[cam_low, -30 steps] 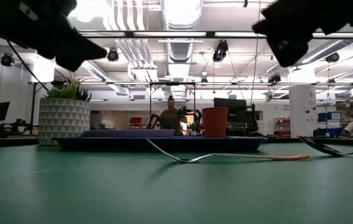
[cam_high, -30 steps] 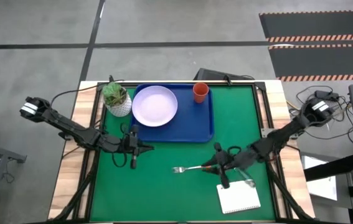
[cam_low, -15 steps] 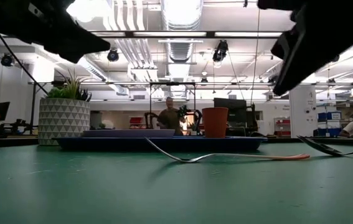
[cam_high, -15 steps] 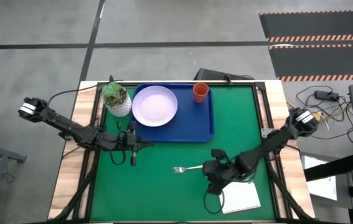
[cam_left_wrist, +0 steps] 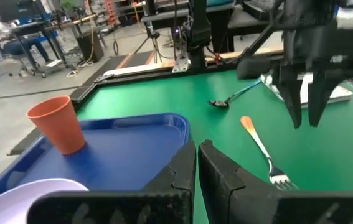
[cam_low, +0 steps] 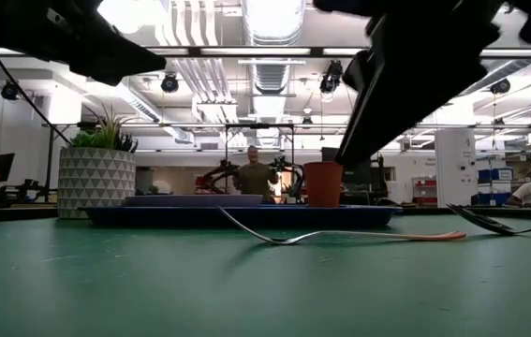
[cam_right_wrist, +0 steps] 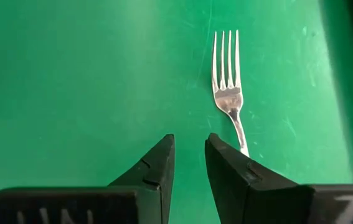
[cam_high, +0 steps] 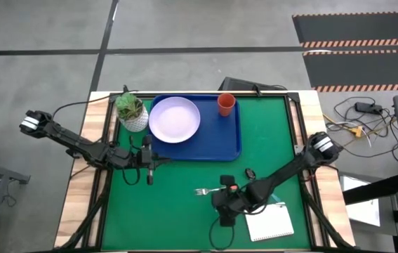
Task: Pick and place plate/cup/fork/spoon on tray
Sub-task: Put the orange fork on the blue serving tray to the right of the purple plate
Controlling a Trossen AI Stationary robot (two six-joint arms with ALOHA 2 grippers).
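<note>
Looking down from the high view, we note the right gripper [cam_high: 221,209] poised above the green table [cam_high: 184,211], just beside the fork [cam_high: 210,190], which lies on the mat near the tray's [cam_high: 232,144] front edge. One plate [cam_high: 175,119] and one cup [cam_high: 226,104] already sit in the tray, so we judge the fork to be the item in hand. The left gripper [cam_high: 149,171] waits near the tray's front left corner, beside the potted plant [cam_high: 131,110]. A white notepad [cam_high: 269,224] lies by the right arm; the spoon is not clear here.

In the low view, the fork [cam_low: 340,235] lies flat on the mat, tines curved upward, untouched. The spoon [cam_low: 499,225] lies further off to one side. The cup [cam_low: 323,183] stands upright on the tray [cam_low: 246,214].

In the left wrist view, the left gripper [cam_left_wrist: 197,163] has its fingers nearly together, holding nothing. Beyond it we see the spoon [cam_left_wrist: 235,98] on the mat, well apart from the fork [cam_left_wrist: 262,149], with the right gripper [cam_left_wrist: 305,111] hanging fingers-down over the handle end.

In the right wrist view, the right gripper [cam_right_wrist: 188,160] shows a narrow gap between its fingers, nothing in it. The fork [cam_right_wrist: 229,90] sits slightly off the gap's line, so we judge a small sideways correction is needed before descent.

Count: one plate, one cup, one fork, one spoon, one tray.
</note>
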